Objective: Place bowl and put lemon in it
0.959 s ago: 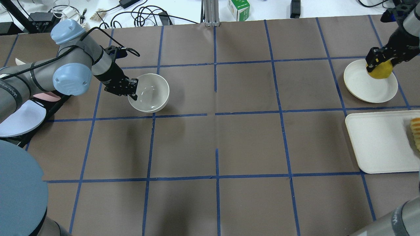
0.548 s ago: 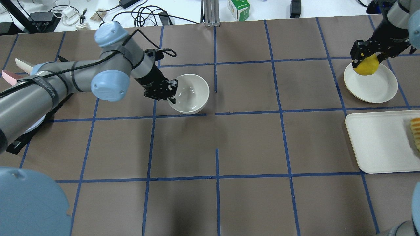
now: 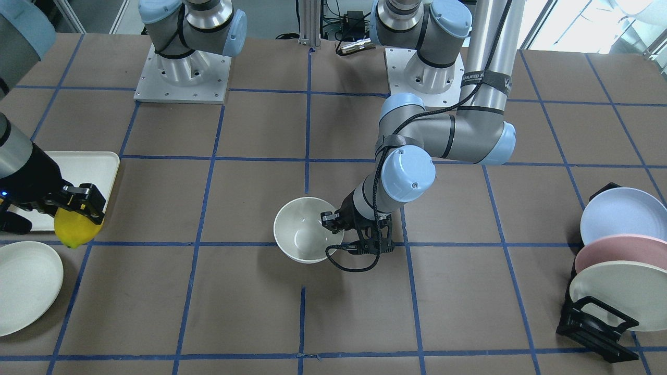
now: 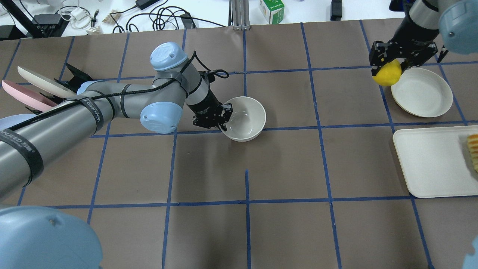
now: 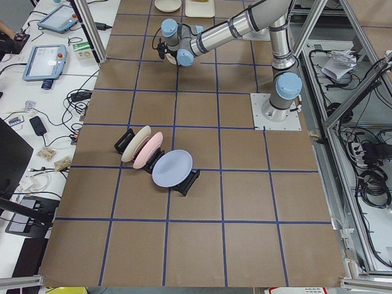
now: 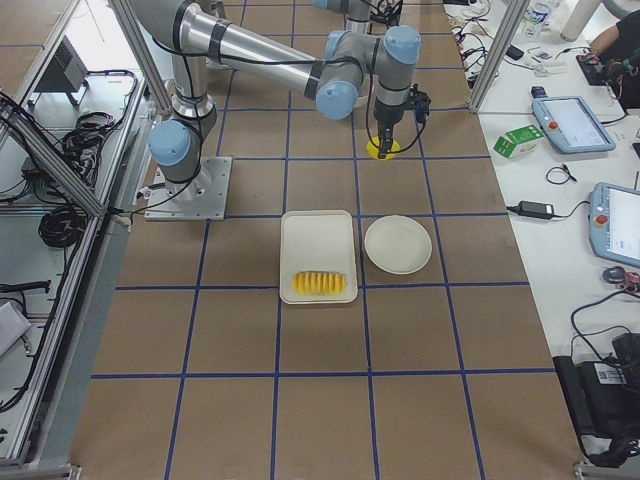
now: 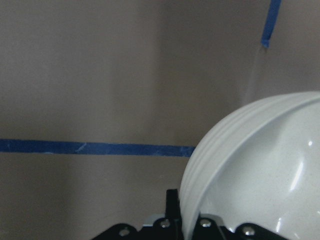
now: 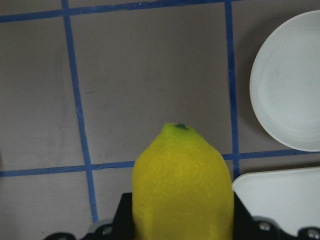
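Note:
The off-white bowl [image 4: 244, 118] is near the table's middle; it also shows in the front view [image 3: 307, 237] and fills the lower right of the left wrist view [image 7: 260, 175]. My left gripper [image 4: 223, 118] is shut on the bowl's rim at its left side; whether the bowl touches the table I cannot tell. My right gripper [image 4: 388, 67] is shut on the yellow lemon [image 4: 387, 74] and holds it in the air just left of the flat plate. The lemon fills the right wrist view [image 8: 182, 185], nub end forward, and shows in the front view [image 3: 75, 229].
A flat off-white plate [image 4: 422, 92] lies at the far right. A white tray [image 4: 435, 160] with a ridged piece of bread lies nearer. A rack of pastel plates [image 3: 615, 255] stands at the left end. Cables and a small box [image 4: 272, 10] lie beyond the table's far edge.
My left arm has carried the bowl rightward toward the table's middle. My right arm has lifted the lemon off the flat plate and moved it left, past the plate's edge.

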Controlling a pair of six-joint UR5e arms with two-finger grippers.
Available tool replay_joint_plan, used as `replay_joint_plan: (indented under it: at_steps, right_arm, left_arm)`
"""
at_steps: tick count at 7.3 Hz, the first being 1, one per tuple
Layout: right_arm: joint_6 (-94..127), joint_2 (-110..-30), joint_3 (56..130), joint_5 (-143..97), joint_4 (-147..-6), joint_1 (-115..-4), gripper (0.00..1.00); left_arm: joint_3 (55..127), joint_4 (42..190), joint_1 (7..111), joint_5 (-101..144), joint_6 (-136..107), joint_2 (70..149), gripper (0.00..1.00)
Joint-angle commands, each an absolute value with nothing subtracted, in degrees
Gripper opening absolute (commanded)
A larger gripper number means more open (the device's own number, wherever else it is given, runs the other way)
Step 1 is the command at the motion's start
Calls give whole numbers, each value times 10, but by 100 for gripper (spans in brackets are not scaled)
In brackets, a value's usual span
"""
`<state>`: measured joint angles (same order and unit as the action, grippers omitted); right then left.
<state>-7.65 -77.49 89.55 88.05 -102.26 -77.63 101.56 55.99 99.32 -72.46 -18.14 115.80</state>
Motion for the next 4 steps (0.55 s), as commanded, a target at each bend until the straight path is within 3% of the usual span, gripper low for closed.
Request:
replay_joint_plan:
  at_steps: [1, 2, 3, 4]
  right_arm:
    - [-14, -780, 896, 873, -1001, -836, 0]
    - [25, -780, 896, 873, -1001, -872, 0]
    - [52, -780, 896, 872, -1002, -906, 0]
    - [70, -780, 902, 870, -1005, -937, 0]
  left_arm:
    - [1019, 531, 995, -726, -182, 1173, 0]
    - [1016, 531, 994, -728, -185, 1179, 41]
    - [1015, 528, 994, -741, -187, 1179, 99]
    - [1007, 528, 990, -764, -180, 1166, 100]
